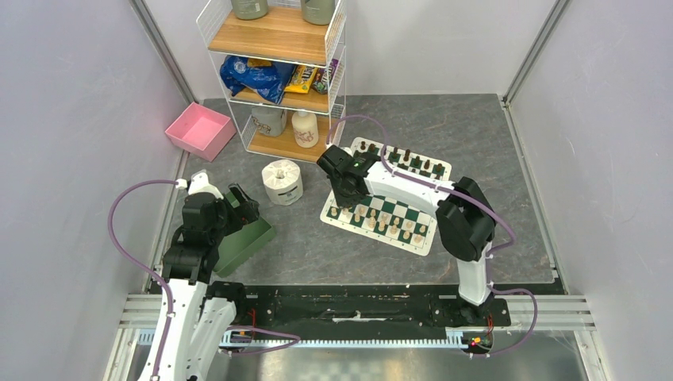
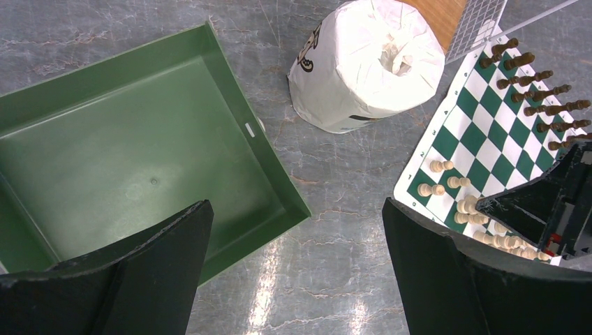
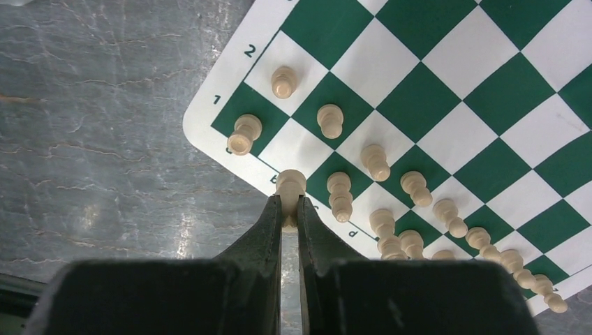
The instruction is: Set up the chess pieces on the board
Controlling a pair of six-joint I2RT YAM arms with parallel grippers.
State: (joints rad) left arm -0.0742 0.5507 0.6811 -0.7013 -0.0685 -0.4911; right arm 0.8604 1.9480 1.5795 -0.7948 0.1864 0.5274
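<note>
Left gripper [image 2: 294, 206] hangs wide open over the green bin [image 2: 139, 174] by the bench's left edge. Right gripper [image 3: 289, 202] is pinched narrow on a cream piece [image 3: 290, 183], over the border at the board's [image 3: 408, 87] near-left corner. Step, as judged: seating a back-rank piece. The next move calls for lowering it onto the vacant square beside the corner piece and releasing without clipping its neighbours. Dark pieces [image 1: 405, 159] line the far edge.
</note>
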